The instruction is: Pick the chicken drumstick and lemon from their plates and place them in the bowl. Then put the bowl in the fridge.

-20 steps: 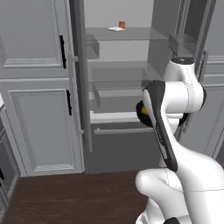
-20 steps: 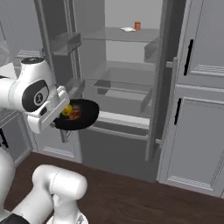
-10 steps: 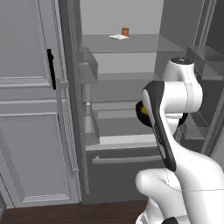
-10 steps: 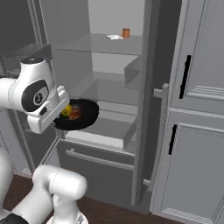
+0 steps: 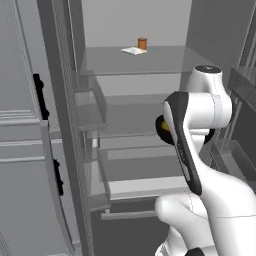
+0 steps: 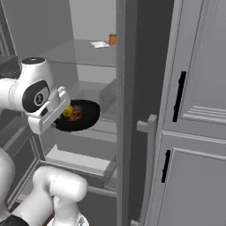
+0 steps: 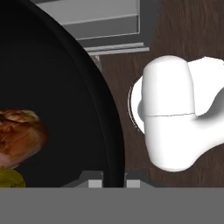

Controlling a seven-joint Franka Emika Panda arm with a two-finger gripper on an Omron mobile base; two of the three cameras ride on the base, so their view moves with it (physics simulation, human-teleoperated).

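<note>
One bowl (image 6: 81, 115) holds one drumstick (image 7: 19, 135) and one lemon (image 6: 67, 111).

My count at this moment:

- Black bowl (image 6: 81, 115): one, as I see it in the right base view.
- Chicken drumstick (image 7: 19, 135): one, lying in that bowl.
- Lemon (image 6: 67, 111): one, in the bowl beside the drumstick.
- Small orange-brown jar (image 5: 142, 43): one, on the upper glass shelf (image 5: 160, 60) of the fridge.
- Flat white item (image 5: 133, 50): one, just beside the jar on the same shelf; I cannot tell what it is.
- Black handles (image 6: 178, 96) on the grey doors: two in the right base view, one above the other.
- Robot arm: one, with one gripper (image 7: 107, 181).
</note>
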